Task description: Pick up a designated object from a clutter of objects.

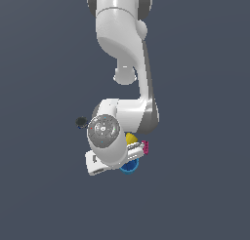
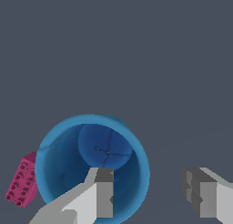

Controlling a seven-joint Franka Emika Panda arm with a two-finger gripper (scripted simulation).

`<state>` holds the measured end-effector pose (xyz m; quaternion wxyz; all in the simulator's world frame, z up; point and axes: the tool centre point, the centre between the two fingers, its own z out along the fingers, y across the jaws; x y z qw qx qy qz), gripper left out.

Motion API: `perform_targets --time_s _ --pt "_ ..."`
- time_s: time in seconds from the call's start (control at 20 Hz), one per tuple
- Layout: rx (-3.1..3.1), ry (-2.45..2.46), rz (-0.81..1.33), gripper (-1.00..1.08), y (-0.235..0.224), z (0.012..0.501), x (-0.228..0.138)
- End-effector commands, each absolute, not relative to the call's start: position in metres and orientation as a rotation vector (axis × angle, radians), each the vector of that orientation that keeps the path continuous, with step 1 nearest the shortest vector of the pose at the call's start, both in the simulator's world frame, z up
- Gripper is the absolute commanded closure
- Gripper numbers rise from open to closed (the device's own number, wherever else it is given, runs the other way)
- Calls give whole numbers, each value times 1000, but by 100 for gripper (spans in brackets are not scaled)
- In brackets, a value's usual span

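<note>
Surface: a plain, dark slate-grey ground (image 1: 44, 195), uniform in both views, with no edges or markings visible. Arm: one white Franka Panda arm (image 1: 122, 34), seen from above in the exterior view, reaching down from the top of the picture, its wrist and hand covering most of the clutter. Gripper (image 2: 148, 193): two grey-and-white fingers, spread apart with a clear gap between them; one finger (image 2: 102, 193) stood inside the mouth of the cup, the other (image 2: 202, 193) outside its wall, so that the rim lay between them; whether either finger touched the wall could not be told, and nothing was clamped. Designated object: bright blue cup (image 2: 68, 164), upright, wide mouth open to the wrist camera, darker blue floor visible inside; in the exterior view only a blue arc (image 1: 129, 168) showed beneath the hand. Pink block (image 2: 20, 184): studded brick lying just beside the cup's outer wall; contact uncertain. In the exterior view it appeared (image 1: 145, 147) at the edge of the hand, toward the exterior view's right. Yellow item (image 1: 131, 138): partly hidden under the wrist, shape unclear. Dark grey disc (image 1: 81, 122): set apart from the rest, toward the exterior view's left of the wrist.
</note>
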<state>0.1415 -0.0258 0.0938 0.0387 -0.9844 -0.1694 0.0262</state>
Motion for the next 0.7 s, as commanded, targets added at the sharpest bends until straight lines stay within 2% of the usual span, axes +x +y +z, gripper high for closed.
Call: perform_targets --time_s 0.0,0.25,0.3,0.65 --pt "-3018 -521 82 -20 -25 83 140" --pt "-3018 -522 82 -20 -24 72 139" --pt "-3018 -522 82 108 -24 72 139" --pt "-3018 -522 82 108 -24 72 139"
